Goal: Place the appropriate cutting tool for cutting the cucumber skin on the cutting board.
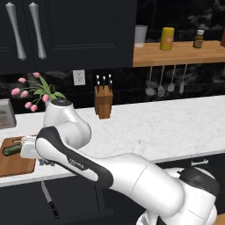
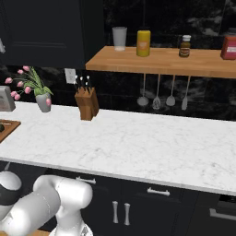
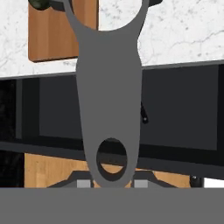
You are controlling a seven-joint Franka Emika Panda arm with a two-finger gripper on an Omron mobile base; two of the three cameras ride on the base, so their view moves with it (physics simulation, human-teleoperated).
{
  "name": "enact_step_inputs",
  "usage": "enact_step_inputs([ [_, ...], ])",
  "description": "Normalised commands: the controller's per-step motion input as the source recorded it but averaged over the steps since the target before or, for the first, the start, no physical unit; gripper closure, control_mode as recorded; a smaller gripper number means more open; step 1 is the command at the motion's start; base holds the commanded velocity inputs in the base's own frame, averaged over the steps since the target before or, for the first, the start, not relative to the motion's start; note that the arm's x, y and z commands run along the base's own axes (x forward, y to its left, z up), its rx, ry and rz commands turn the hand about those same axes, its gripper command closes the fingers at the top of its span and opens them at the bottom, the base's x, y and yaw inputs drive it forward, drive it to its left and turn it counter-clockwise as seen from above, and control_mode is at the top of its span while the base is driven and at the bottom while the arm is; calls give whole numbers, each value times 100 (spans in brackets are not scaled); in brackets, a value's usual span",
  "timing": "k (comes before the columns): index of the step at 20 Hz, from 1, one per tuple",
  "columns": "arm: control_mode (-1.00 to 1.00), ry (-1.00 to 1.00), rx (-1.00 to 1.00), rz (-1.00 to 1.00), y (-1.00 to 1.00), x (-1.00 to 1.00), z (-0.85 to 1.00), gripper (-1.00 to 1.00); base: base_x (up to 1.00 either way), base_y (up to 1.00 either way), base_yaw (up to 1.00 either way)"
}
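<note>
- The small grey Y-shaped peeler (image 3: pixel 109 100) with a wide forked head and a round hole near the end of its handle stands up the middle of the hand view, handle end down between the two dark finger tips of the gripper (image 3: pixel 110 183), which are closed on it
- Its fork reaches up past the front edge of the white marble counter (image 3: pixel 175 30), and one prong crosses the flat brown wooden cutting board (image 3: pixel 48 30) that lies on the counter at the upper left of that view
- A bit of the short dark green cucumber (image 3: pixel 40 3) shows at the top left corner, on the board
- In the left base view the white arm bends low and to the left, its hand at the counter's front edge just beside the cutting board (image 1: pixel 15 165); the cucumber (image 1: pixel 12 149) lies on the board's far part
- A slim dark-handled knife (image 1: pixel 49 201) shows below the counter edge, against the dark cabinet front
- Further back on the counter (image 1: pixel 167 127) stand a wooden knife block (image 1: pixel 103 102) and a grey vase of pink tulips (image 2: pixel 42 100); whether the peeler touches the board cannot be told
</note>
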Motion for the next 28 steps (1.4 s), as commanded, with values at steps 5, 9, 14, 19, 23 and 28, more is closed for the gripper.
enact_step_inputs([
  [5, -100, 0, -2, 0, 2, 53, -16, 100, 0, 0, 0],
  [9, -100, 0, -7, 0, 25, 34, -34, 100, 0, 0, 0],
  [14, -100, 0, -7, 0, 34, 23, -43, 100, 0, 0, 0],
  [19, -100, 0, -3, 0, 26, 12, -21, 100, 0, 0, 0],
  [23, -100, 0, -1, 0, 21, 28, -21, 100, 0, 0, 0],
  [28, -100, 0, -1, 0, 4, 30, -38, 100, 0, 0, 0],
])
